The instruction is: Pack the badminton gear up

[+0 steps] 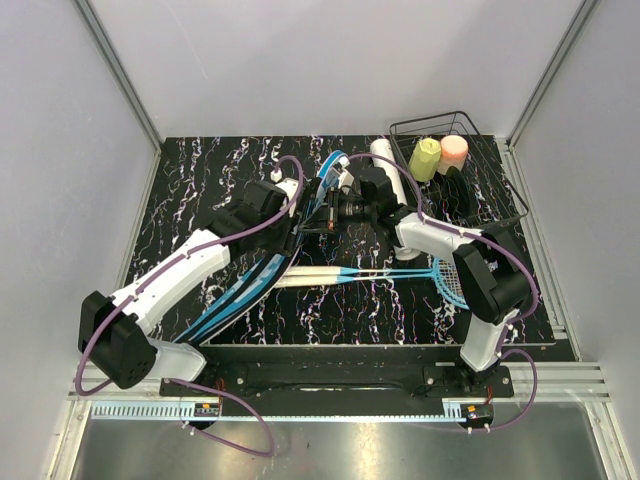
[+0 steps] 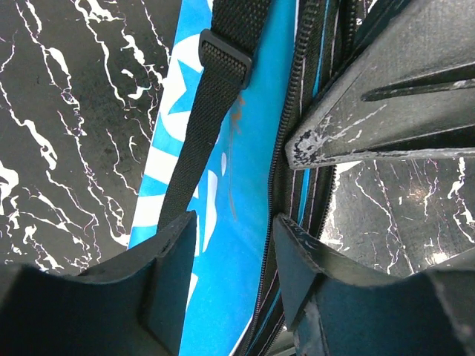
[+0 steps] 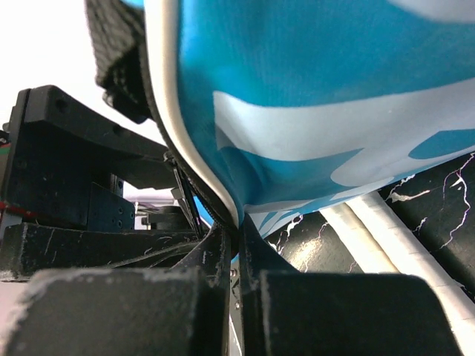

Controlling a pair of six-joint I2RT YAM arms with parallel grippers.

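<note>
The blue cover (image 1: 237,297) lies on the diagonal across the black marbled table, and its far end (image 1: 331,164) is lifted. My right gripper (image 1: 337,192) is shut on the cover's zipper edge (image 3: 223,200), with blue fabric (image 3: 319,89) hanging over its jaws (image 3: 236,226). My left gripper (image 1: 304,226) is open, its jaws astride the cover's blue face (image 2: 245,170) beside the zipper (image 2: 291,148) and a black strap (image 2: 208,104). Two blue-framed rackets (image 1: 445,279) with white handles lie across the table. The long white tube (image 1: 388,167) lies at the back. No shuttlecock shows.
A black wire basket (image 1: 497,200) at the back right holds a yellow bottle (image 1: 425,157) and a pink bottle (image 1: 454,151). The right gripper's finger (image 2: 386,111) crosses the left wrist view. Two white racket handles lie on the table below the cover.
</note>
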